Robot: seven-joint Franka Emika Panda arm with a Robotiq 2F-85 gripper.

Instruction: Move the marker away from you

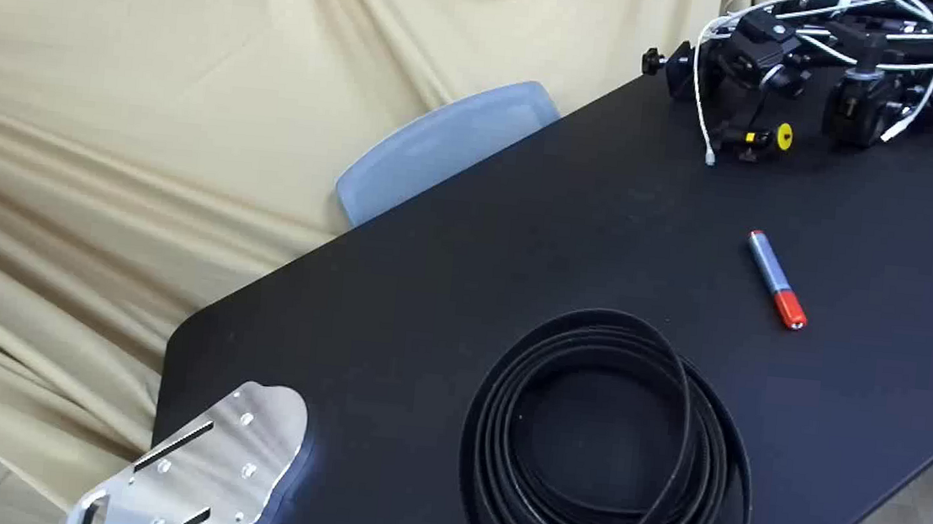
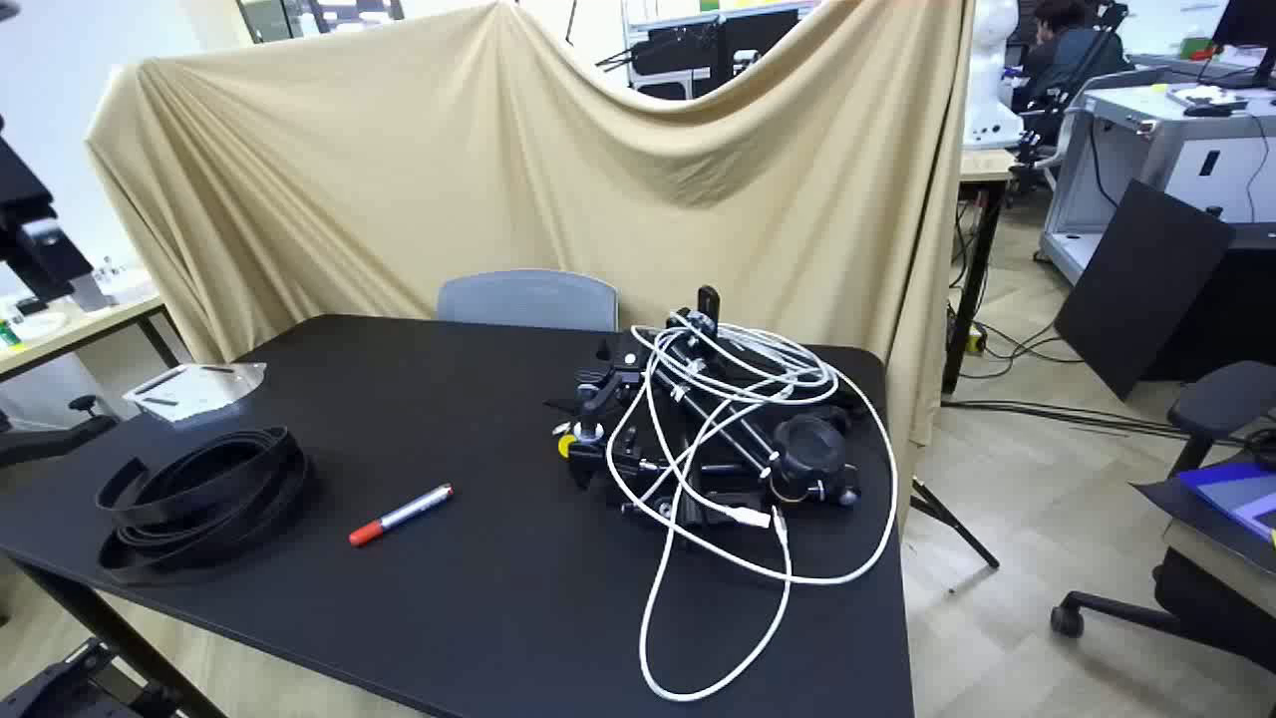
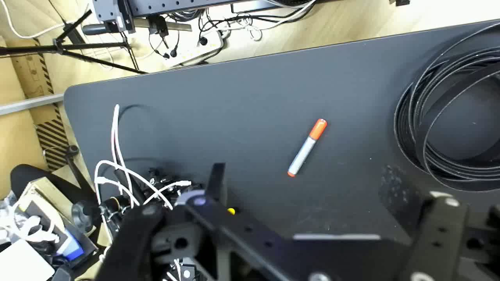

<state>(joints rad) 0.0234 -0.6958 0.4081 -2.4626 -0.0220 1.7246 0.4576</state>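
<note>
I see my gripper (image 3: pixel 328 185) spread wide — a slim, cylindrical marker (image 3: pixel 306 148) lies apart from the flat-banded black coil (image 1: pixel 494 433).

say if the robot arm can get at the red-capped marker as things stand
Probably yes: the red-capped marker lies uncovered on the black table, apart from both the coiled black band and the tripod heap, and the jaws stand open. The exact gap to it is hard to judge.

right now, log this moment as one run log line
gripper: open, empty | marker: lying on black table, ungripped | black coil: beside marker, not touching
</note>
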